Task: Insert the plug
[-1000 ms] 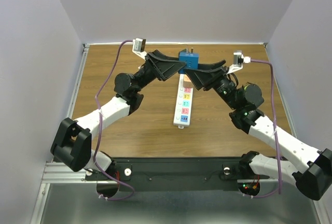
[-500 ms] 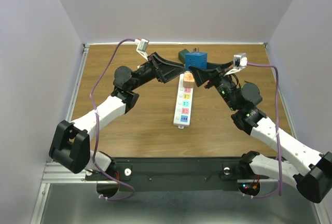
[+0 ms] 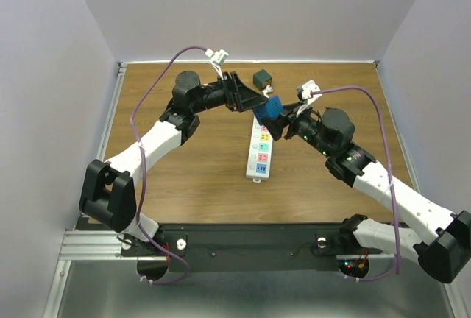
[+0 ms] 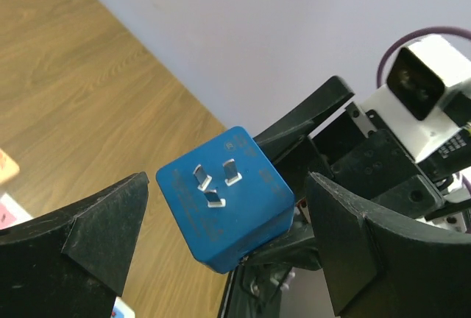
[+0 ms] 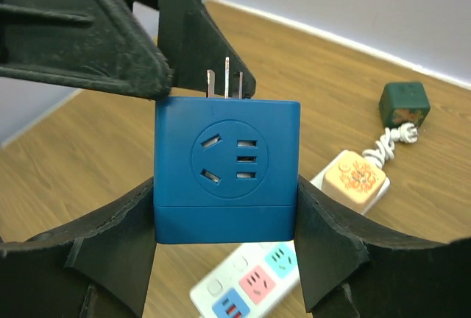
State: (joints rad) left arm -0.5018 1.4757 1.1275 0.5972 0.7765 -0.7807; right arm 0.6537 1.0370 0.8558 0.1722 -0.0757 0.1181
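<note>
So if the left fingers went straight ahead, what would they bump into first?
The blue plug, most likely. It sits right ahead of the open left fingers, its prongs facing them, gripped by the right fingers. How close it is, I can't tell.

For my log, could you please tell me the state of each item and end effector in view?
Blue plug: held in the air, not inserted.
Right end effector: shut on blue plug.
Left end effector: open, not touching plug.
Power strip: flat on table, mostly unoccupied.
Orange adapter: seated on strip's end.
Green adapter: loose on table.
</note>
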